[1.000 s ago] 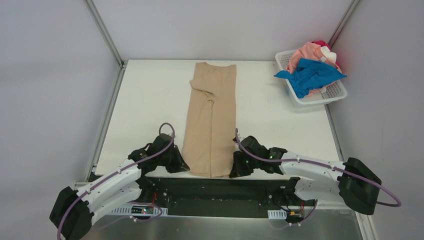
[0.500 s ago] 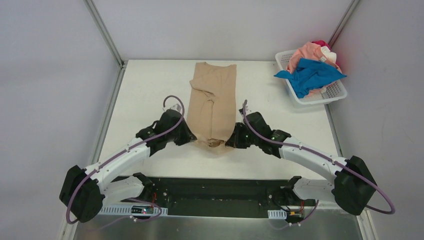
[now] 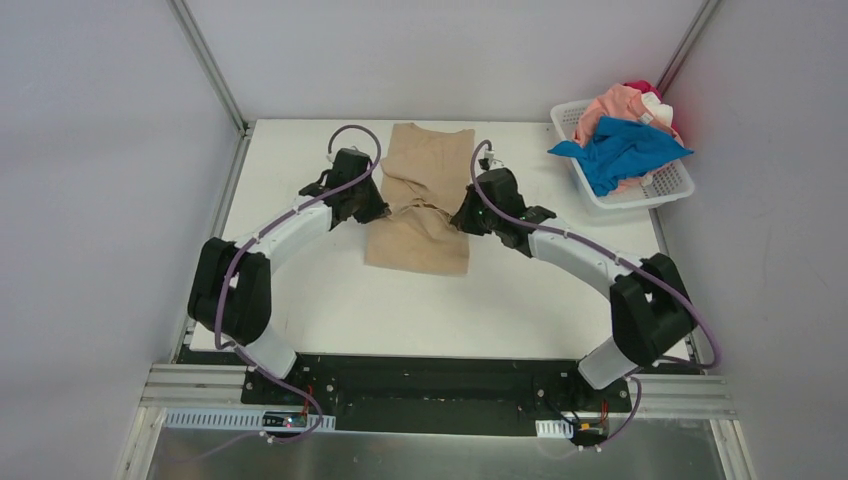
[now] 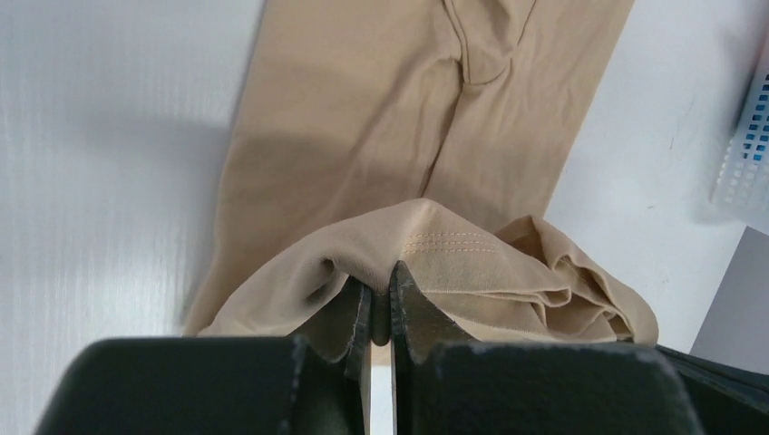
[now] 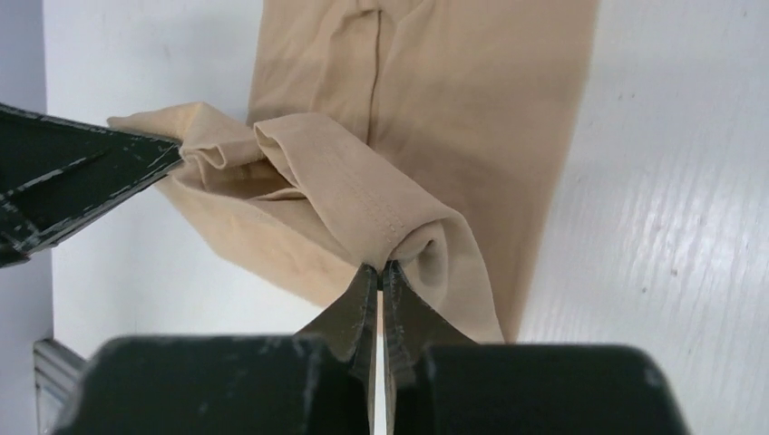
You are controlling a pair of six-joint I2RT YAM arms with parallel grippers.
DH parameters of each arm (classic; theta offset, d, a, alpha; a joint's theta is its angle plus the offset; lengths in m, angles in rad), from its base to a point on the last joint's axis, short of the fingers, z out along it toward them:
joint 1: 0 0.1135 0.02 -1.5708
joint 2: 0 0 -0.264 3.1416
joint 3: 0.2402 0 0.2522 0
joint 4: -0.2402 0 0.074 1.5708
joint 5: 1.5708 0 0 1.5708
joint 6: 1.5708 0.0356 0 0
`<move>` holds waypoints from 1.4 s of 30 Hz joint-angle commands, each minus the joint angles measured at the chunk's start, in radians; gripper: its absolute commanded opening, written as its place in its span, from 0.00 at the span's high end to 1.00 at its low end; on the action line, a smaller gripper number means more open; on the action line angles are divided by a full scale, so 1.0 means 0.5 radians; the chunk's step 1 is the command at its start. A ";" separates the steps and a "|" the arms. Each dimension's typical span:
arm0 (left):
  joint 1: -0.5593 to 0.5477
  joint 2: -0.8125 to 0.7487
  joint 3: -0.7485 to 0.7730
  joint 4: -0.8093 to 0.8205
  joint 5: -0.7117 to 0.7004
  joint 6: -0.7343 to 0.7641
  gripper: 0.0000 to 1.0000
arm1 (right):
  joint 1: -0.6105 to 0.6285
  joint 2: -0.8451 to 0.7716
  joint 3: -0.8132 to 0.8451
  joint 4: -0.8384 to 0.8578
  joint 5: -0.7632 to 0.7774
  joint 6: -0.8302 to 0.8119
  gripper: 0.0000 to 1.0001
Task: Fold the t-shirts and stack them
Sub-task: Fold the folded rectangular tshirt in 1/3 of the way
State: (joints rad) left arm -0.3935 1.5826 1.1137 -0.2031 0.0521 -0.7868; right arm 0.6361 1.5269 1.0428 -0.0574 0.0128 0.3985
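Note:
The tan t-shirt (image 3: pixel 425 205) lies on the white table (image 3: pixel 300 280), a long strip doubled over on itself. My left gripper (image 3: pixel 378 210) is shut on its hem at the left corner; the left wrist view shows the stitched hem (image 4: pixel 451 243) pinched in my left gripper (image 4: pixel 381 272). My right gripper (image 3: pixel 462 218) is shut on the right corner, the cloth (image 5: pixel 363 195) bunched at my right gripper (image 5: pixel 379 265). Both hold the hem raised above the lower layer. Blue (image 3: pixel 622 150), salmon pink (image 3: pixel 612 105) and red (image 3: pixel 640 88) shirts lie heaped in the basket.
The white lattice basket (image 3: pixel 668 184) stands at the back right corner of the table. Metal frame posts (image 3: pixel 210 68) rise at the back corners, with grey walls around. The table's near edge (image 3: pixel 420 352) meets the black arm mount.
Both grippers have carried the shirt's near hem away from the table's front edge toward the back, folding the lower half over the upper. The arms are now stretched far forward.

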 commanded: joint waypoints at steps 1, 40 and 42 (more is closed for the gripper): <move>0.061 0.149 0.236 0.023 0.073 0.150 1.00 | -0.071 0.208 0.207 0.076 0.065 -0.119 1.00; 0.305 0.401 0.632 -0.056 0.384 0.370 0.01 | -0.254 0.373 0.377 0.055 0.149 0.046 0.01; 0.304 0.284 0.503 -0.061 0.385 0.373 0.01 | -0.254 0.262 0.235 0.059 0.110 0.091 0.01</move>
State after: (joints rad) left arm -0.2405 1.8915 1.4345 -0.2245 0.2504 -0.6346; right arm 0.5098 1.8065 1.2434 -0.0395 0.0921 0.3935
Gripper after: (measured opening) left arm 0.989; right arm 0.987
